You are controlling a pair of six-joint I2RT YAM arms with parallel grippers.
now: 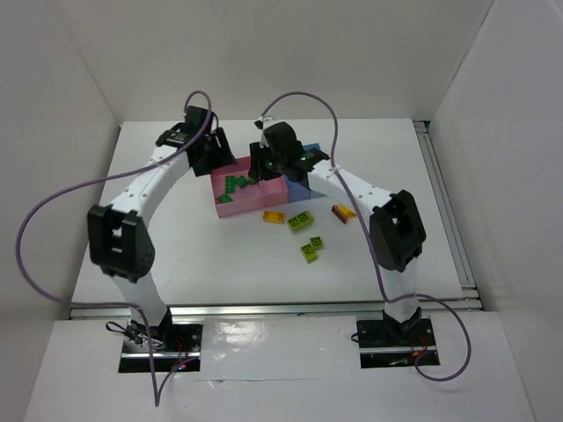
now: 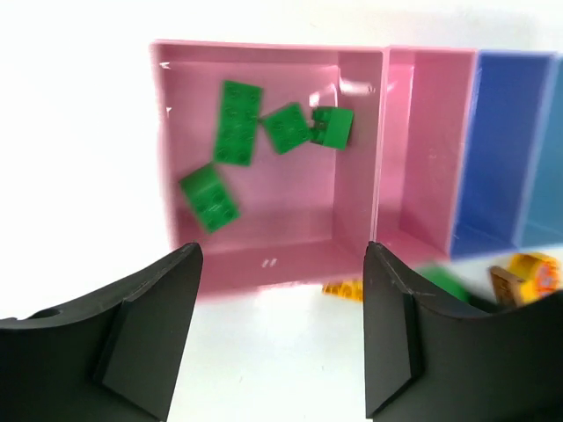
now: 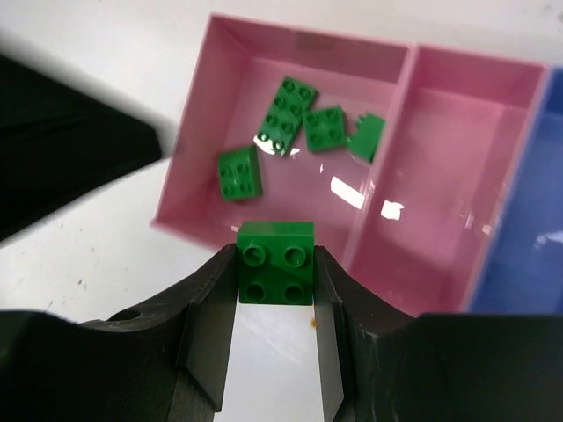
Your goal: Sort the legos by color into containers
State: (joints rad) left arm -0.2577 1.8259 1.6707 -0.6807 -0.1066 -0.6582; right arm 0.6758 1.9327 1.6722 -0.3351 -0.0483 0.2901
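My right gripper (image 3: 275,280) is shut on a dark green four-stud lego (image 3: 275,262), held above the near wall of the wide pink bin (image 3: 189,224). Several dark green legos (image 3: 287,114) lie in that bin, also seen in the left wrist view (image 2: 236,121). The narrow pink bin (image 3: 528,75) beside it holds nothing. My left gripper (image 2: 281,330) is open and empty over the wide pink bin (image 2: 264,251). In the top view the bins (image 1: 242,209) sit mid-table, both grippers over them, left (image 1: 209,151) and right (image 1: 266,163).
On the table in front of the bins lie an orange-yellow lego (image 1: 274,216), three lime-green legos (image 1: 301,221) (image 1: 310,249) and a brown-orange piece (image 1: 342,212). The violet-blue bin (image 2: 501,149) adjoins the narrow pink one. White walls enclose the table.
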